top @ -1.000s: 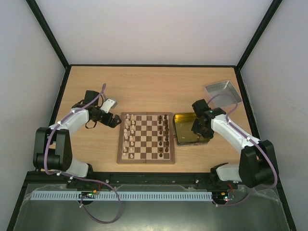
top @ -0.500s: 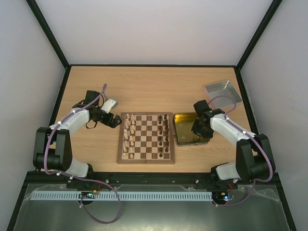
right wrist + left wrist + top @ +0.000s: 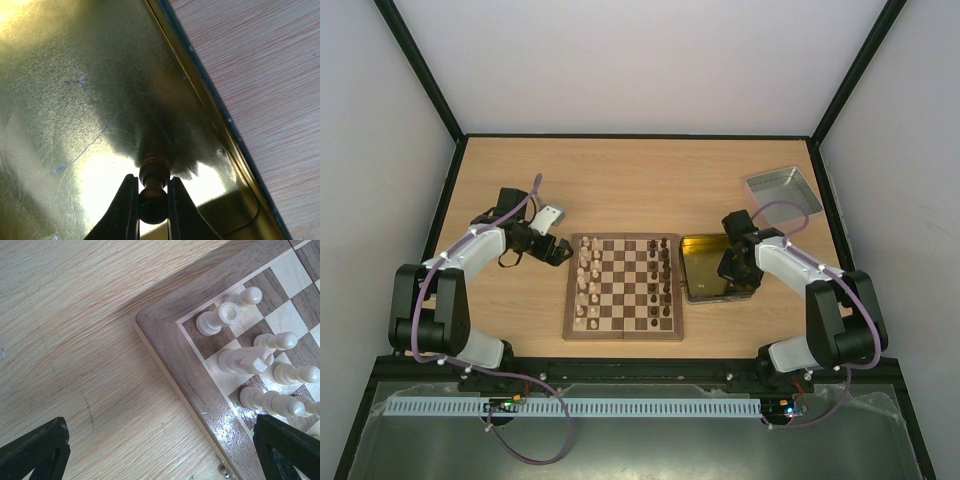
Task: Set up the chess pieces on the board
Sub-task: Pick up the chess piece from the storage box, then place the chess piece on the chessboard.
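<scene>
Finds a bare enclosure of pale walls [image 3: 640,60] and black struts [image 3: 420,70]; inside it, a light wood-grain table [image 3: 650,185], matt, with faint scuffs in the left wrist view; records movement in the right arm [image 3: 792,268] alone, elbow drawn inward compared with a second ago, wrist held over the same spot; logs no shift in the left arm [image 3: 470,248]; places the board [image 3: 623,290] mid-table between the arms, square to the near edge, unmoved; notes a gold tin [image 3: 700,268] just beside its right border and a silver tray [image 3: 782,190] well apart, toward the far right corner; reads the right gripper [image 3: 152,182] as down inside the tin near one rim, fingers almost together and clamped on a dark piece [image 3: 154,169]; cannot tell contact with, or clearance from, the tin floor; reads the left gripper [image 3: 160,440] as hovering off the board's far left corner, fingers spread wide, nothing between them; sees the chess pieces already largely on the board, pale ranks [image 3: 588,285] along its left side, dark ranks [image 3: 659,285] along its right, too small to count; judges the arm's repositioning as preparation to lift a secured straggler and carry it to the right-hand ranks; flags a slip risk on so small a turned shape.
</scene>
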Available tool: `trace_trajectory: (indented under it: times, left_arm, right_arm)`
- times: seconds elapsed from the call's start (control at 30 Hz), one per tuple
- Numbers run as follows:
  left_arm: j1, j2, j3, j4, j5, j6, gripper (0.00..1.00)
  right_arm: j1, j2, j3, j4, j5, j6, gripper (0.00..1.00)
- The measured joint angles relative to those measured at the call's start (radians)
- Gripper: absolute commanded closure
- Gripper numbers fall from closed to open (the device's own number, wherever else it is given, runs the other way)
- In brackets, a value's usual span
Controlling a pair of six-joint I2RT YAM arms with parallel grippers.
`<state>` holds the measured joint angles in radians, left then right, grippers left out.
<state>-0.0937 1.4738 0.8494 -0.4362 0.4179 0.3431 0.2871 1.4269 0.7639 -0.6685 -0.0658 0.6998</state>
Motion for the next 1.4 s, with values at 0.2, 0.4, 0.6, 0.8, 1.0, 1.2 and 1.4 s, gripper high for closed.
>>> trace_trajectory:
  times: [0.2,0.4,0.6,0.8,1.0,1.2,1.4]
  left_arm:
    - [-0.001,0.000,0.000,0.000,0.000,0.000,0.00]
    - [-0.003,0.009,0.000,0.000,0.000,0.000,0.00]
    - [-0.003,0.010,0.000,0.001,-0.002,0.000,0.00]
    - [-0.003,0.011,0.000,0.001,-0.005,0.000,0.00]
    - [-0.005,0.014,0.000,0.001,-0.009,0.000,0.00]
    - [-0.008,0.016,0.000,0.001,-0.013,0.000,0.00]
    - [-0.008,0.016,0.000,0.001,-0.018,-0.001,0.00]
  right_arm:
    - [0.000,-0.037,0.037,-0.035,0.031,-0.003,0.98]
    - [0.019,-0.140,0.117,-0.081,0.061,-0.003,0.98]
    - [0.213,-0.180,0.138,-0.132,0.088,0.051,0.98]
    - [0.454,-0.193,0.138,-0.192,0.092,0.139,0.98]
    - [0.635,-0.195,0.150,-0.247,0.095,0.217,0.98]
    - [0.757,-0.166,0.159,-0.254,0.089,0.274,0.98]
    - [0.839,-0.109,0.159,-0.249,0.074,0.312,0.98]
